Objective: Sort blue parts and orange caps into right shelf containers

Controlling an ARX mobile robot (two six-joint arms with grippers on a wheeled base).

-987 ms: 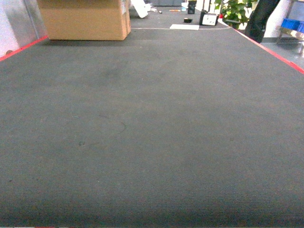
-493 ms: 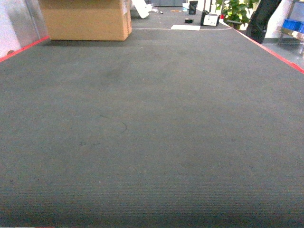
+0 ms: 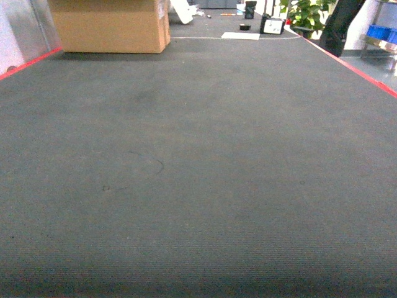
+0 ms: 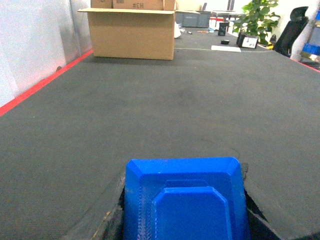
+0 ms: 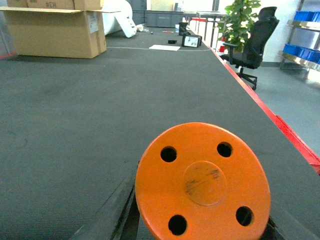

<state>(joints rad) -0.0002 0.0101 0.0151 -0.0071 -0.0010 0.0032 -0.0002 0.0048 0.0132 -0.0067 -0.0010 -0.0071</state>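
The head view shows a wide dark grey carpet (image 3: 198,174) edged by red tape (image 3: 353,65); a cardboard box (image 3: 108,25) stands far left, a potted plant (image 3: 307,12) and blue crates (image 3: 381,32) on a steel shelf (image 3: 379,45) far right; neither arm appears.

The left wrist view has a blue part (image 4: 185,200) clamped in the left gripper (image 4: 184,212), filling the lower frame.

The right wrist view shows an orange cap (image 5: 202,182) with four holes, grasped by the right gripper (image 5: 200,220); an office chair (image 5: 252,42) stands beyond the tape.
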